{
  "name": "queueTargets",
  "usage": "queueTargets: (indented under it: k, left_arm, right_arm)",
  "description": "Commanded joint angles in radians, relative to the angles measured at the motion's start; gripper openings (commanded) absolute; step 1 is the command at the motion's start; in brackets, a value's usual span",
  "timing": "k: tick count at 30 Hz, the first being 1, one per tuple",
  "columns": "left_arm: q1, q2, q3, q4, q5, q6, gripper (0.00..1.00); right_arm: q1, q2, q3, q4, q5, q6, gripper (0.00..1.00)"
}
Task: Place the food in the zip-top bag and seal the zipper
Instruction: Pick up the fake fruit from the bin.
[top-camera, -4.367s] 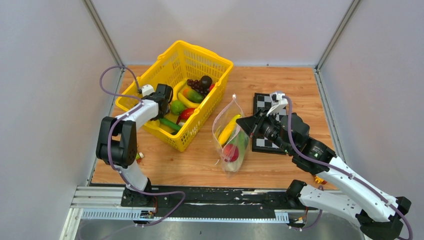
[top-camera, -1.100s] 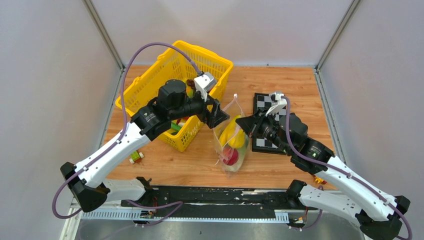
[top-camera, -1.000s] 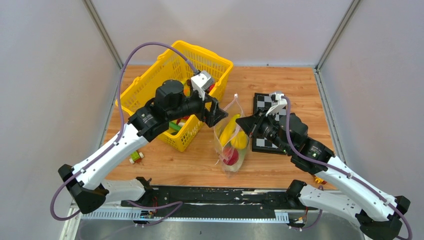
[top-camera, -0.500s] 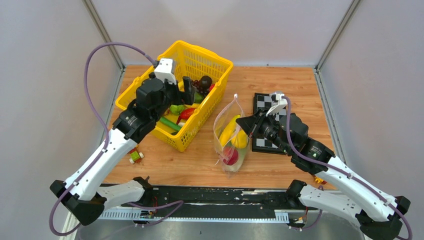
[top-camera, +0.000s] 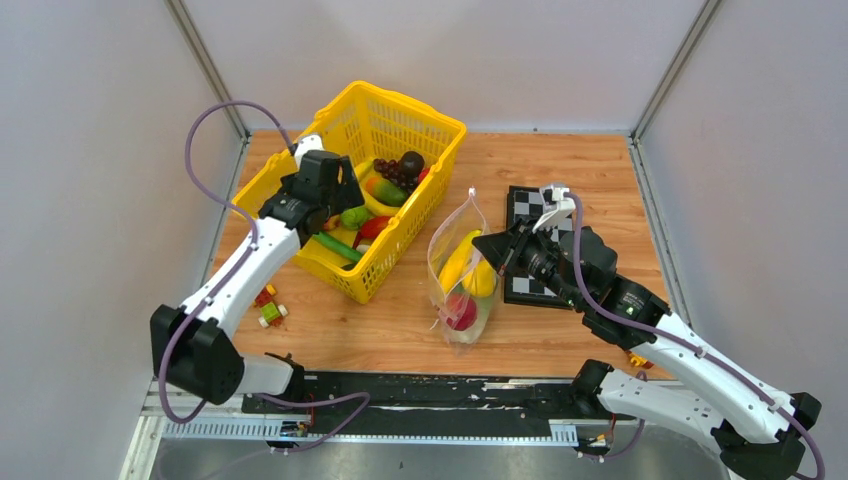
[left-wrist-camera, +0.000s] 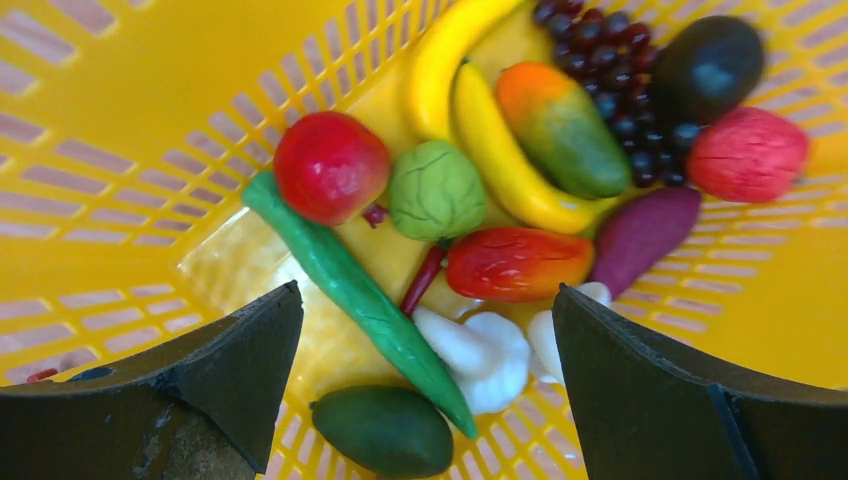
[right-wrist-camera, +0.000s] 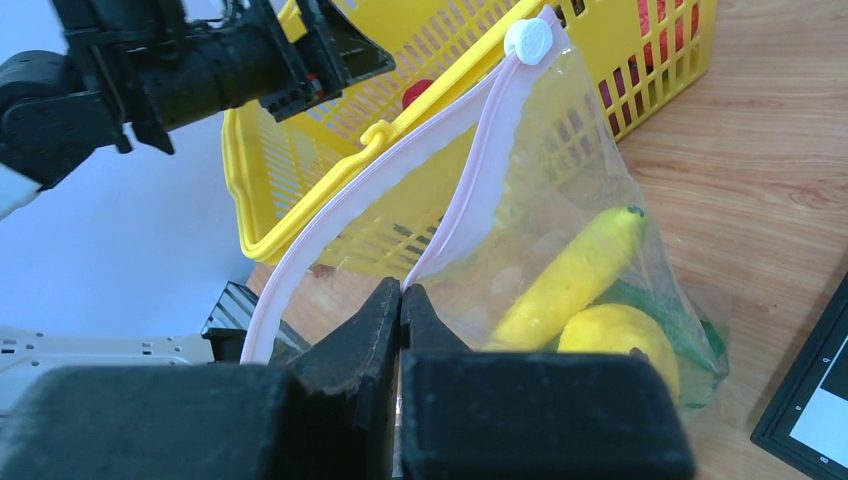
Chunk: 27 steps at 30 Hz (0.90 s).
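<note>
Fingers of my right gripper (right-wrist-camera: 400, 300) are clenched on the zipper (right-wrist-camera: 340, 215). They pinch the pale-pink strip of the zip-top bag (right-wrist-camera: 560, 190), so its mouth gapes open while its lower part rests on the table (top-camera: 570, 170). The white slider (right-wrist-camera: 527, 40) sits at the strip's far end, at one o'clock in my right wrist view. Through the clear plastic I see a banana (right-wrist-camera: 575, 275), with a yellow round fruit (right-wrist-camera: 615, 335) touching it at its five o'clock. A green leaf (right-wrist-camera: 695, 325) lies under both. From overhead, a red fruit (top-camera: 460, 310) lies low in the bag, at six o'clock of the banana.

My left gripper (left-wrist-camera: 428, 300) is released, jaws wide apart and holding nothing, hovering above the inside of the yellow basket (left-wrist-camera: 120, 120). Below it a cucumber (left-wrist-camera: 355, 290) runs from ten o'clock to five o'clock. A red round fruit (left-wrist-camera: 330, 165) sits against its upper end, with a green lettuce head (left-wrist-camera: 436, 190) just beside that fruit at three o'clock. The bananas (left-wrist-camera: 500, 150) lie at twelve o'clock and the grapes (left-wrist-camera: 610, 80) at one o'clock.

From overhead, the basket stands at ten o'clock of the bag. The chessboard (top-camera: 522, 205) lies at the bag's three o'clock, partly under my right arm. Toy blocks (top-camera: 268, 305) lie on the table at the basket's seven o'clock.
</note>
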Motion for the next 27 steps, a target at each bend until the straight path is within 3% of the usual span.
queueTargets:
  k: [1,8,19,27]
  left_arm:
    - [0.007,0.075,0.008,-0.007,-0.135,-0.068,1.0]
    - [0.017,0.219,-0.052,0.212,-0.373,-0.087,1.0]
    - [0.066,0.503,0.057,0.238,-0.404,-0.207,1.0]
    - [0.093,0.532,-0.058,0.43,-0.385,-0.28,1.0]
  right_arm:
    - [0.002,-0.018,0.011,0.023,0.019,-0.008,0.0]
    - [0.002,-0.003,0.025,0.022,0.004,-0.006,0.0]
    - [0.002,-0.007,0.02,0.018,0.01,-0.007,0.0]
    - [0.002,-0.006,0.018,0.015,0.021,-0.013,0.0]
